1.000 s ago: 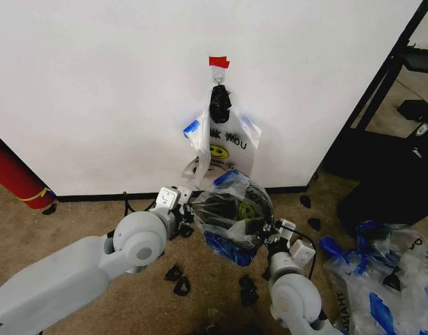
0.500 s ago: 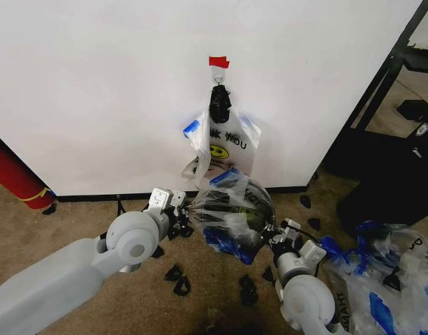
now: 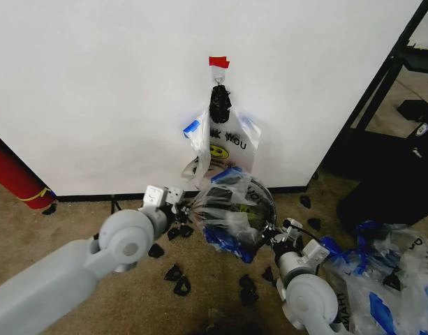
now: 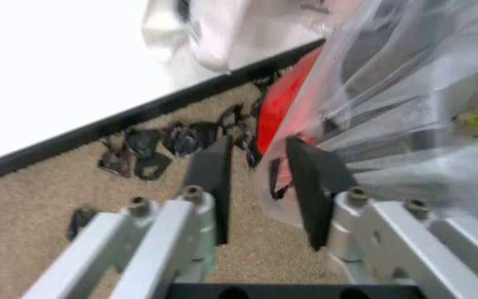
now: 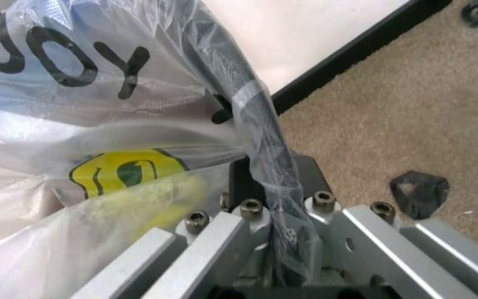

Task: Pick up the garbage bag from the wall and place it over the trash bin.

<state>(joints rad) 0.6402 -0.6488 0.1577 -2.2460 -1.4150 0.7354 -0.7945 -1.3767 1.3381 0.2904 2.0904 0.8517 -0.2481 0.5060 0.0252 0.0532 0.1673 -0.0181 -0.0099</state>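
Garbage bag (image 3: pixel 231 213) stretched open over red trash bin (image 4: pixel 282 112).

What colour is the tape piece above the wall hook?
Red tape piece; it shows best in the head view.

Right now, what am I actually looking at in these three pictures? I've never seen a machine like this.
It is a wheeled robot with two arms. The wide picture comes from a camera on its head, looking down at a carpeted floor by a white wall. The other two come from cameras on its wrists.

Both arms reach toward a red trash bin with a garbage bag stretched over it. The right gripper is shut on the bag's plastic. The left gripper has its fingers open beside the bin and holds nothing.

More bags hang from a hook on the wall. Small black scraps litter the floor, and a heap of bags lies at the right.
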